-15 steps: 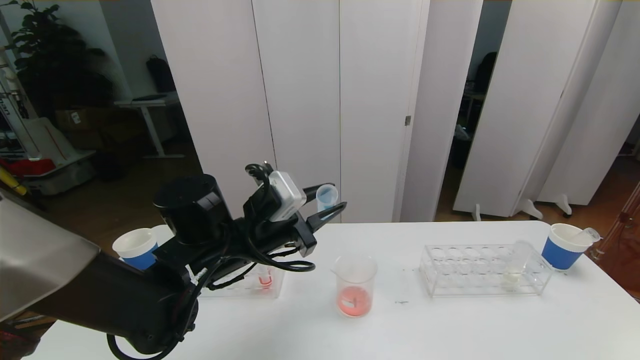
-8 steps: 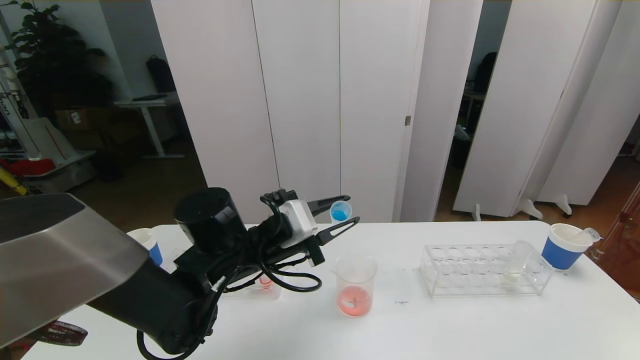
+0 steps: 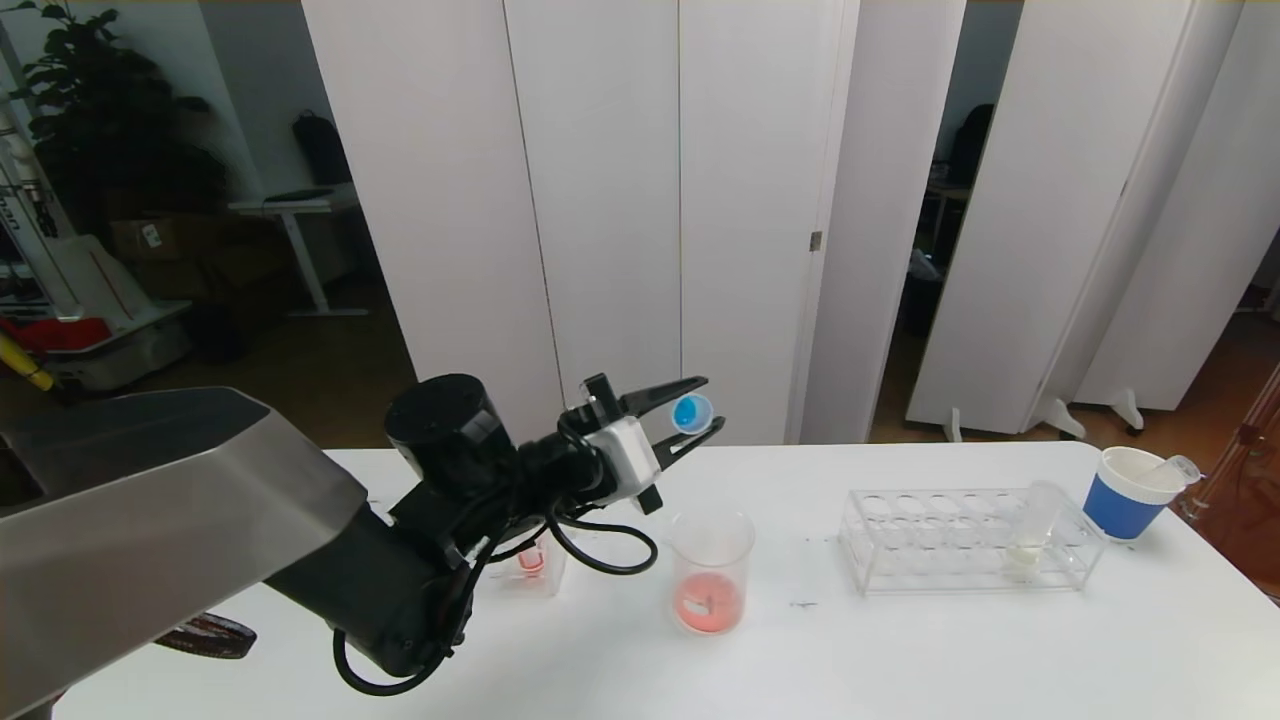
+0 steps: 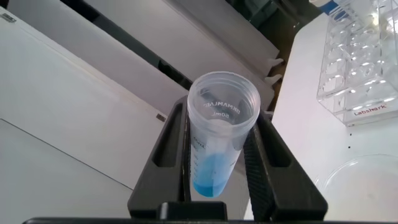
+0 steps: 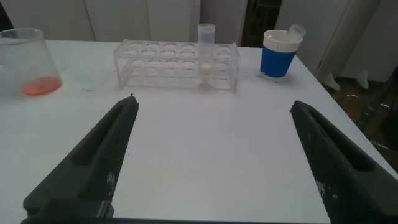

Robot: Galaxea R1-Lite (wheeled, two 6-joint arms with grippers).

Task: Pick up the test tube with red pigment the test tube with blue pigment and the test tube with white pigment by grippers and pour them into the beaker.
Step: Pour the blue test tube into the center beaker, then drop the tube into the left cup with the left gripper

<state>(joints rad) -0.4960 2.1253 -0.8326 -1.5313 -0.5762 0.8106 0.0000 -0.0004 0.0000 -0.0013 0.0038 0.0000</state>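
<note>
My left gripper (image 3: 692,424) is shut on the test tube with blue pigment (image 3: 690,412), held up above and slightly left of the beaker (image 3: 711,570). The tube lies tilted, its open mouth turned my way. In the left wrist view the tube (image 4: 219,137) sits between both fingers (image 4: 168,149), blue liquid pooled at its bottom. The beaker holds a little orange-red liquid. A test tube with red pigment (image 3: 530,560) stands in a small rack behind my left arm. The test tube with white pigment (image 3: 1030,535) stands in the right rack (image 3: 900,545). My right gripper (image 5: 211,102) hovers open over bare table.
A blue-sleeved paper cup (image 3: 1125,495) with an empty tube in it stands at the table's far right; the right wrist view shows this cup (image 5: 277,55) to the right of the rack (image 5: 174,62). White partition panels rise behind the table's far edge.
My left arm has moved slightly right with the blue tube and turned it a little. The arm now covers the cup at the left.
</note>
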